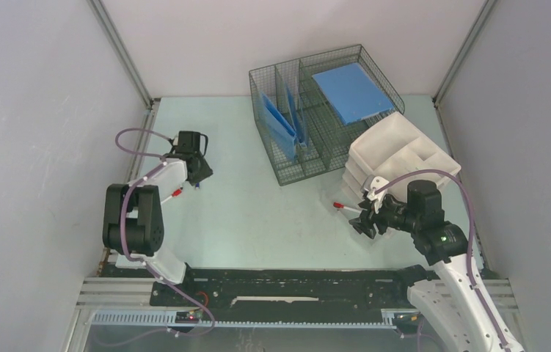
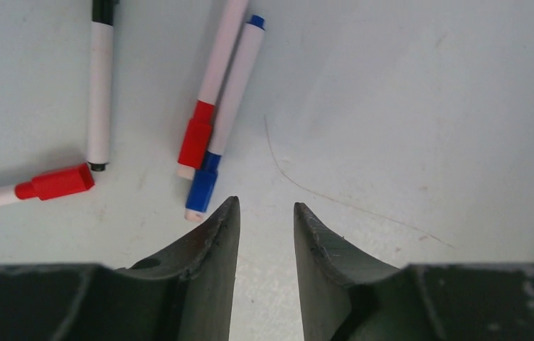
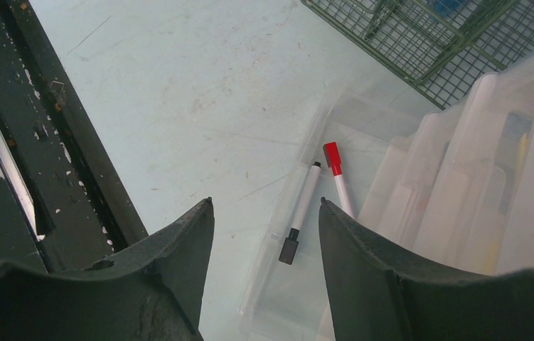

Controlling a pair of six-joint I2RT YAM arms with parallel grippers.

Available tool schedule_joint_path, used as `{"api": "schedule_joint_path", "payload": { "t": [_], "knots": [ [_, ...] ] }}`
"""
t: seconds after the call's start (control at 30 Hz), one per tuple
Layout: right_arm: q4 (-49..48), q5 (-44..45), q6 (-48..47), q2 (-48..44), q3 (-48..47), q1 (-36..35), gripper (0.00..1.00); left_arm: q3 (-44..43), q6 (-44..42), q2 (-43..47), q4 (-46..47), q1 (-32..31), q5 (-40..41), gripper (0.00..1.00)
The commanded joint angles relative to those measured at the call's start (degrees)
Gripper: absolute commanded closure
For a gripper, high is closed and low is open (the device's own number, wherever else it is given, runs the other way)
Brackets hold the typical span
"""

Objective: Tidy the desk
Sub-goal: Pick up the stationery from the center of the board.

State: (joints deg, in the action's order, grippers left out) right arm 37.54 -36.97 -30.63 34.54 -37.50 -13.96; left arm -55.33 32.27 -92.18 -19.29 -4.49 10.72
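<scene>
- Spreading flat across the work cell between the grey walls: the desk (image 1: 257,220), pale mint-green, with both arms bolted at its near edge.
- Loose on the desk, left side: four pens in a small scatter.
  - blue pen (image 2: 232,106), cap end nearest the pincer
  - red pen (image 2: 210,92), touching the blue one along its length
  - black pen (image 2: 99,92), apart from that pair
  - second red pen (image 2: 43,186), lying crosswise, its cap almost touching the black pen's tip
- Left gripper (image 2: 265,206): low over the desk, jaws at a narrow gap, nothing between them.
- Deciding relation: the blue pen lies just ahead of the pincer and a little off to one side. Its long axis runs away from the jaws, not across them. In my judgement a wrist turn or a sideways shift is needed before a clean pinch.
- Nearer arm: the left one, plainly; the right is well apart from this scatter.
- Right side of the desk: clear tray (image 3: 278,298) with a black-capped pen (image 3: 301,213) and a red-capped pen (image 3: 338,185) lying in it side by side.
- Right gripper (image 3: 265,202): poised above the tray's near end, jaws wide, empty.
- Beside the tray: stack of white trays (image 1: 397,154).
- Far side: wire basket (image 1: 309,172) holding blue folders (image 1: 279,125).
</scene>
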Motion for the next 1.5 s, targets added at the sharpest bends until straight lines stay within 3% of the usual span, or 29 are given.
{"api": "schedule_joint_path", "payload": {
  "t": [0.0, 0.33, 0.53, 1.47],
  "knots": [
    [-0.29, -0.82, -0.75, -0.26, -2.24, 0.07, 0.37, -5.21, -1.89, -2.91, -2.75, 1.65, -0.54, 0.61],
    [-0.07, -0.97, -0.94, -0.89, -2.22, 0.13, 0.36, -12.60, -1.86, -10.68, -7.53, 6.75, -3.69, 0.62],
    [-0.16, -1.00, -1.05, -1.27, -2.23, 0.05, 0.36, -13.12, -1.97, -13.87, -7.98, 8.52, -5.98, 0.55],
    [0.24, -1.44, -1.50, -3.51, -2.47, -0.80, 0.34, -22.05, -7.45, -19.12, -22.26, 7.40, -5.85, 0.56]
  ]
}}
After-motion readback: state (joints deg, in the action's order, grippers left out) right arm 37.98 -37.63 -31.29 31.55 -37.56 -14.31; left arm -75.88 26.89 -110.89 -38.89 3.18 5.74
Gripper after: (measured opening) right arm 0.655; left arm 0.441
